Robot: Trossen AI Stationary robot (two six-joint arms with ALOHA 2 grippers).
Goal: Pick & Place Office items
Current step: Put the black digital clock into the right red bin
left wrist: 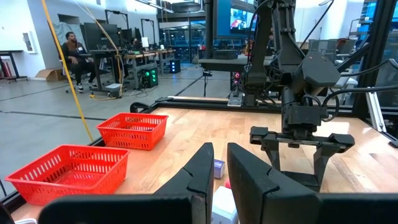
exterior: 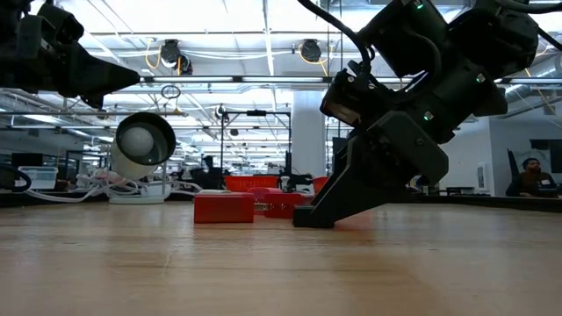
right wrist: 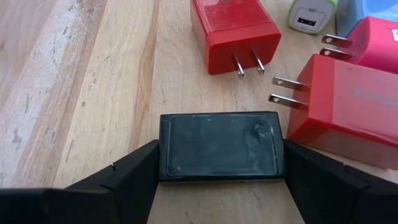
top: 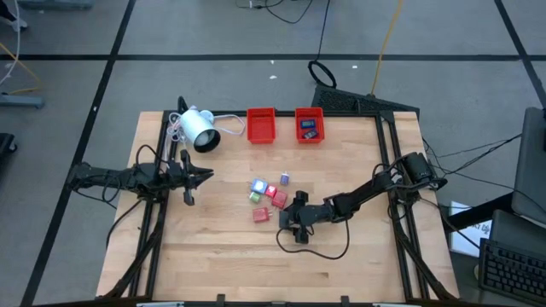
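High view shows your progress is slight: the right red tray (top: 309, 125) holds a couple of pieces, while most office items (top: 268, 193) lie mid-table. Your right gripper (top: 293, 223) brackets a black block (right wrist: 221, 145) there; your left gripper (top: 189, 177) waits clenched, empty.

— What is seen carrying everything?

— A wooden table (top: 213, 256) with a pale plank top.

— What is laid on it?

— Two red trays (top: 261, 124) are set side by side near the far edge, a white lamp-like device (top: 200, 130) beside them. A cluster of small office items (top: 270, 193) is spread near the middle, red plug blocks (right wrist: 233, 30) lying flat, and a black block (right wrist: 221, 145) just beside them.
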